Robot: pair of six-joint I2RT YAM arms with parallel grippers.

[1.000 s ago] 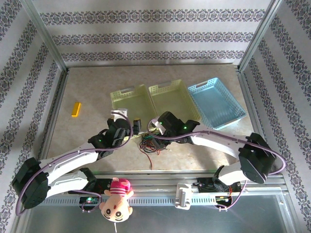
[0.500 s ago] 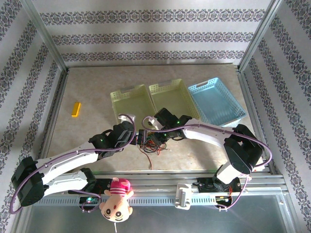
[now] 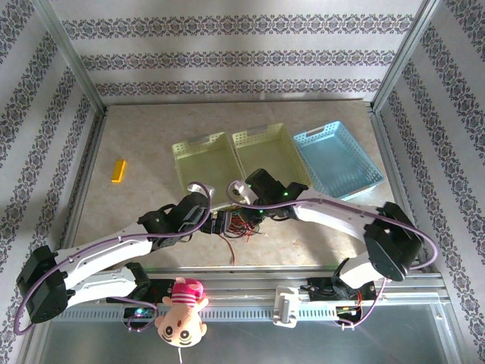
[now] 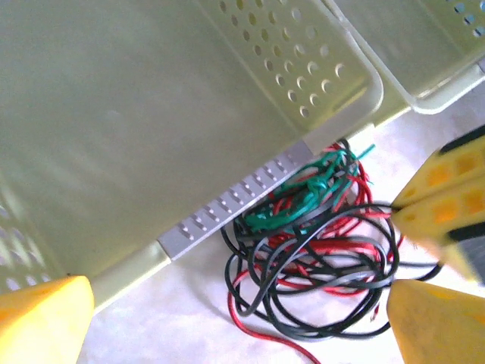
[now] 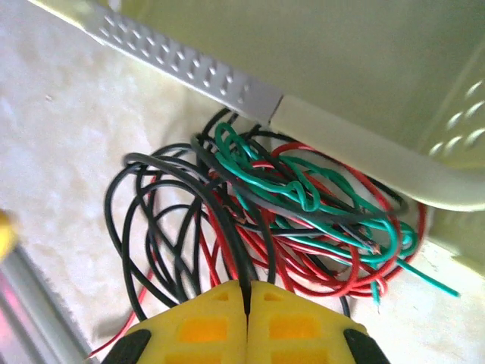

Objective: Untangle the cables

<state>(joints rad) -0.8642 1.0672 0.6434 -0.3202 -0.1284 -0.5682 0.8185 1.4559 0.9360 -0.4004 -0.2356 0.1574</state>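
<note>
Right gripper (image 5: 245, 292): clenched, yellow fingers pressed flat together with one black strand of the cables (image 5: 303, 197) pinched in the seam between them. That strand rises out of the heap and curves straight into the closed tips.

Left gripper (image 4: 239, 311): released, fingers spread wide, one on either side of the heap, touching no wire that I can make out. From the left wrist, the right gripper's yellow fingers (image 4: 443, 193) come in from the right edge and meet the heap at its side.

Cables (image 4: 311, 227): black, red and green wires in one loose knot on the table (image 3: 151, 136). Green is bunched on the side nearest the basket; black loops spread widest; one red end trails away toward the arm bases. The heap lies against the near rim of a pale green basket (image 3: 198, 148), close to its corner, partly tucked under the lip (image 5: 364, 155).

Top view: both arms converge on the cables (image 3: 241, 226). A second pale basket (image 3: 261, 136) sits beside the first, then a blue basket (image 3: 333, 133). A yellow block (image 3: 118, 170) lies well apart to the left. A doll (image 3: 182, 303) rests on the near rail.
</note>
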